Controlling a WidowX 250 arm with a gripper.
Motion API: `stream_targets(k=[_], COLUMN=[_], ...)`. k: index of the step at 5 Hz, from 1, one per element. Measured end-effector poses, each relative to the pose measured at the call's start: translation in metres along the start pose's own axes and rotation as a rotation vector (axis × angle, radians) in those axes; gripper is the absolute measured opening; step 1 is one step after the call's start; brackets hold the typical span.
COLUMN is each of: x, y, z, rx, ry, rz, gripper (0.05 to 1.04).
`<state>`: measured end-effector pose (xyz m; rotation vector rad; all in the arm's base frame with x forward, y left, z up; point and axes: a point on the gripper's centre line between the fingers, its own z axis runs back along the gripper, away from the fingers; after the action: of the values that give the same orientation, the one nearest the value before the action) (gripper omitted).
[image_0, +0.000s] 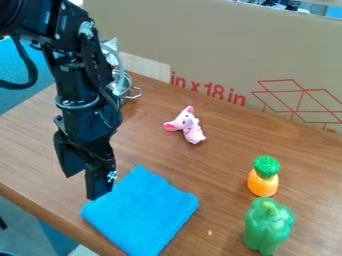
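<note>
The black gripper (81, 185) hangs at the left, pointing down by the upper left corner of a folded blue cloth (150, 212). Its fingers stand apart with nothing visible between them, and one fingertip overlaps the cloth's edge in view; contact cannot be made out. A pink and white plush toy (187, 125) lies beyond the cloth, right of the arm. At the right stands an orange toy with a bumpy green top (263, 183), and just in front of it a green toy bell pepper (268, 226).
Partly hidden behind the arm is a metal pot or strainer (124, 86) with a wire handle. A large cardboard sheet (220, 55) with red print walls off the back of the wooden table (33, 150), whose front edge runs along the lower left.
</note>
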<state>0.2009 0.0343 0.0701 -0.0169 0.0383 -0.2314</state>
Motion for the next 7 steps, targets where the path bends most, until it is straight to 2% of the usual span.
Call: stream_targets(k=[1, 2, 3, 5, 6, 7], x=[-0.001, 0.016, 0.026, 0.048, 0.053, 0.060], y=[-0.002, -0.032, -0.065, -0.113, -0.131, -0.142], z=[-0.004, 0.008, 0.027, 0.045, 0.048, 0.045], rx=[-0.007, 0.060, 0.079, 0.063, 0.014, 0.028], ry=[0.017, -0.052, -0.117, -0.251, -0.282, -0.283], rz=[-0.001, -0.033, -0.138, -0.254, -0.282, -0.317], gripper=[0.999, 0.999, 0.999, 0.999, 0.999, 0.999])
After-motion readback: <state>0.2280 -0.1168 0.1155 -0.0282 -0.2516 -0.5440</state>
